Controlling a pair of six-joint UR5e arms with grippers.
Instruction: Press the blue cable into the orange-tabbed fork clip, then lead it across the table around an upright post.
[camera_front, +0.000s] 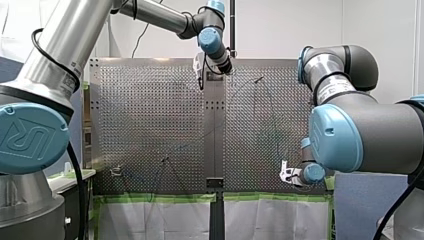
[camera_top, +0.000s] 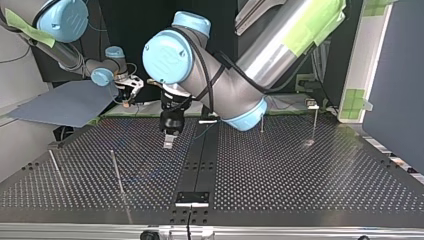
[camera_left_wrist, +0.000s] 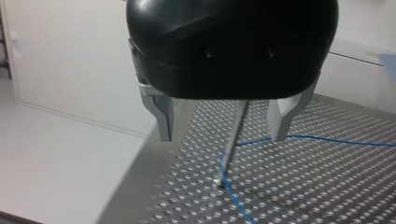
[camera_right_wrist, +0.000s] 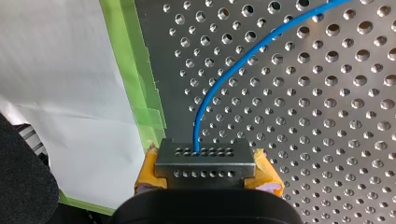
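left gripper (camera_left_wrist: 222, 137) wide open clear of the post (camera_left_wrist: 229, 154); right gripper (camera_right_wrist: 205, 168) seemingly clamps the blue cable (camera_right_wrist: 195, 133)

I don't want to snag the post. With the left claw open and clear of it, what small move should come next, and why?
Probably lift my left claw straight up. Its fingers are open and empty clear of the upright post, and the blue cable already bends around the post's base, so nothing there seems left to hold.
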